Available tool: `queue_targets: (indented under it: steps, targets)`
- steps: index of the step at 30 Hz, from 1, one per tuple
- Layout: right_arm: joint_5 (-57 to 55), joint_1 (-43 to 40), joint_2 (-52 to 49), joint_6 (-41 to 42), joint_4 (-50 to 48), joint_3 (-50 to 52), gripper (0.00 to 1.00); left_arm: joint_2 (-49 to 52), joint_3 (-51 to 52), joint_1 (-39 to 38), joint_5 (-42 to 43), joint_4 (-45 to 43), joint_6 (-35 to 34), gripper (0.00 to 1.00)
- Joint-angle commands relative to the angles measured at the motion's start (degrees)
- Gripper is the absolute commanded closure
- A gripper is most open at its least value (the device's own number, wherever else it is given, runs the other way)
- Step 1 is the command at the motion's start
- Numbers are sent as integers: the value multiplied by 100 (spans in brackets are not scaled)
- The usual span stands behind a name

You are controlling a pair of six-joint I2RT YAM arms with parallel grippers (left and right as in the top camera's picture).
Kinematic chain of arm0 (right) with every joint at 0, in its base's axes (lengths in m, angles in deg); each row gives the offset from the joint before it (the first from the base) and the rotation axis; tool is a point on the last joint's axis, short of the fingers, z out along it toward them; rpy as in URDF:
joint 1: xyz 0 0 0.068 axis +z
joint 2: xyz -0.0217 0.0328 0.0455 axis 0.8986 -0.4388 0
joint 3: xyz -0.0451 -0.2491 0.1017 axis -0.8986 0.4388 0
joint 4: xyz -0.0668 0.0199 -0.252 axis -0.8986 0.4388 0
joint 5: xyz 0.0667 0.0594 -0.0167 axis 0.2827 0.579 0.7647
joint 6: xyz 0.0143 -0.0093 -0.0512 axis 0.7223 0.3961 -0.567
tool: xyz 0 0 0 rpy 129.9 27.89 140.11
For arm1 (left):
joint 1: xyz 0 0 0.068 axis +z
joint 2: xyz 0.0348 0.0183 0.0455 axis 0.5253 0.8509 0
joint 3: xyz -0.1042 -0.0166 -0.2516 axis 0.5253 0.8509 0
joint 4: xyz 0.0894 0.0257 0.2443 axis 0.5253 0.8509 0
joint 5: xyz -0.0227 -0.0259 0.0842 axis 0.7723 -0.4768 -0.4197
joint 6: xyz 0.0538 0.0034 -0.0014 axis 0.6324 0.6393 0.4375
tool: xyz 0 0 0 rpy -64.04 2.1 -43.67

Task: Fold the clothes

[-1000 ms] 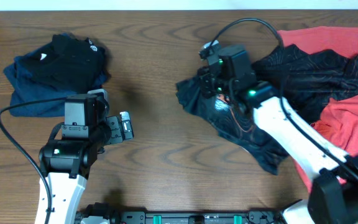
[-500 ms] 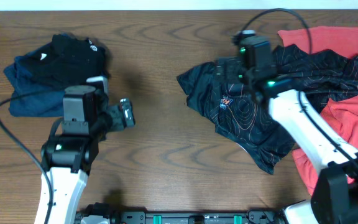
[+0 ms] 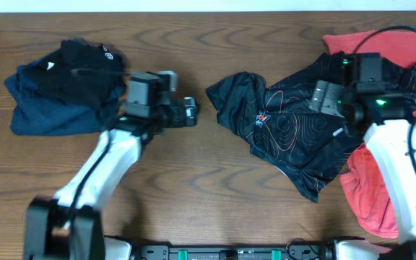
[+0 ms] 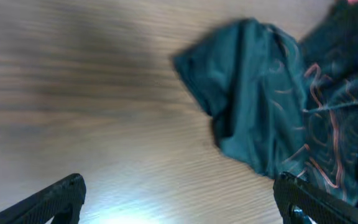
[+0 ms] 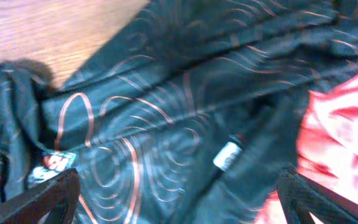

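The jersey (image 3: 295, 133) lies crumpled right of centre on the surface (image 3: 193, 188). Its long axis runs left to right, and its right end overlaps the coral garment (image 3: 403, 43). Your right jaws, spread wide and empty, hang over its middle. Your left jaws, also spread and empty, point at its left corner from just beside it, so that corner looks like theirs to take.

We saw a thin, faintly sheeny cloth jersey (image 3: 287, 130), a matt coral cloth garment (image 3: 410, 50), and a smooth wood-grain table (image 3: 215, 188).
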State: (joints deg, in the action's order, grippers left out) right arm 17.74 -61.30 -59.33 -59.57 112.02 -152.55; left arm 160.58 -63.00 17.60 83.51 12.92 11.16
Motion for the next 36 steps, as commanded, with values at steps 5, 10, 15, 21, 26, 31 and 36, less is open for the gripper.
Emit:
queue_targets:
  steps: [5, 10, 15, 21, 26, 31, 36]
  targets:
    - [-153, -315, 258, 118, 186, -87, 2, 1119, -98, -778, 278, -800, -1023, 2]
    - [-136, -315, 258, 120, 334, -87, 1, 1646, -98, -1292, 271, -1357, -1244, 2]
    - [-133, -315, 258, 118, 428, -87, 2, 2057, -101, -1659, 140, -1932, -1259, 8]
    - [-136, -315, 258, 118, 551, -87, 5, 2223, -101, -1727, -291, -2234, -1257, 94]
    - [-138, -315, 258, 118, 568, -87, 5, 1836, -107, -1438, -734, -2260, -1106, 94]
    - [-138, -315, 258, 118, 575, -85, 5, 966, -391, -841, -1709, -2264, -343, 94]
    - [-138, -315, 258, 118, 573, -85, 5, 675, -1408, 44, -2590, -2227, 227, 94]
